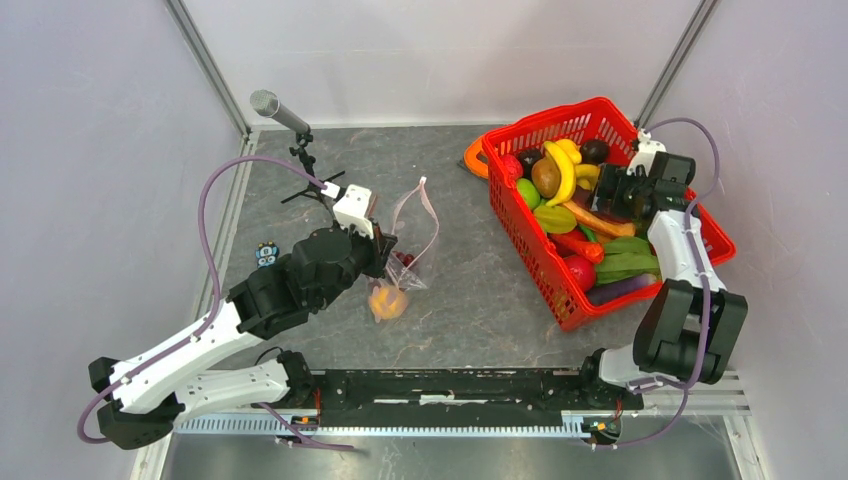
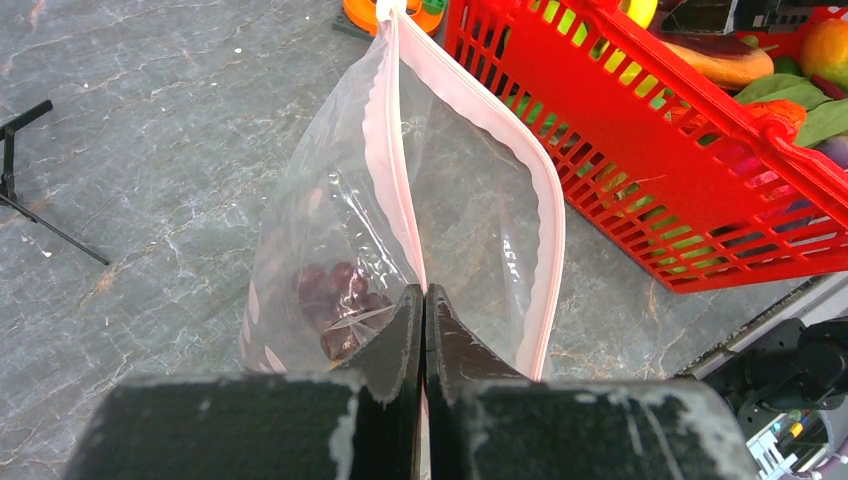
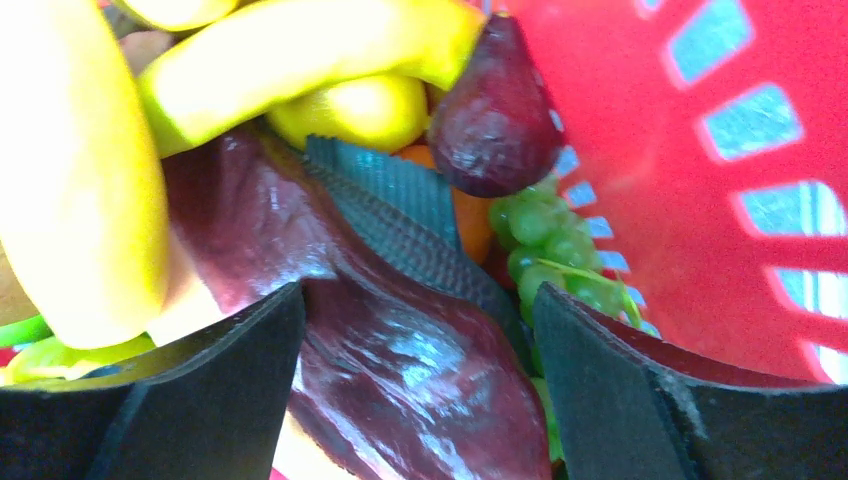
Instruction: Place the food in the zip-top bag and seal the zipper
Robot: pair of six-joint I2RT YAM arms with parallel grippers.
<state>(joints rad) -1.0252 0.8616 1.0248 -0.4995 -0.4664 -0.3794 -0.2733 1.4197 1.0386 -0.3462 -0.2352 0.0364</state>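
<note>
The left gripper (image 2: 426,300) fills the foreground of its wrist view: two black fingers closed flat together, pinching the near lip of the clear, dot-printed plastic zip-top bag (image 2: 320,230) at its pale-pink zipper (image 2: 398,160). The bag hangs above the grey stone-pattern table (image 1: 480,290), left of centre, with its mouth gaping. The two zipper strips bow apart. A purple toy grape cluster (image 2: 335,290) sits inside, and the top view shows an orange piece (image 1: 388,300) at the bag's near end.

Treat the film as thin, limp and slippery. Expect it to crumple if gripped mid-panel. Hold it by the zipper, which appears stiffer, and keep the mouth spread.

The left arm runs diagonally from its base toward the table's centre, wrist raised, holding the bag up.

To the right stands the red mesh plastic basket (image 1: 520,215), heaped with toy food. The right arm folds at the elbow and pitches its wrist down into the basket. The right gripper (image 3: 420,330) stands wide, jaws straddling a glossy dark-red piece (image 3: 400,370) beside a yellow toy banana (image 3: 80,200) and holding nothing.

Judge the food light, hard and smooth. It is likely to roll or squirt out. Take hold across the narrowest section.
</note>
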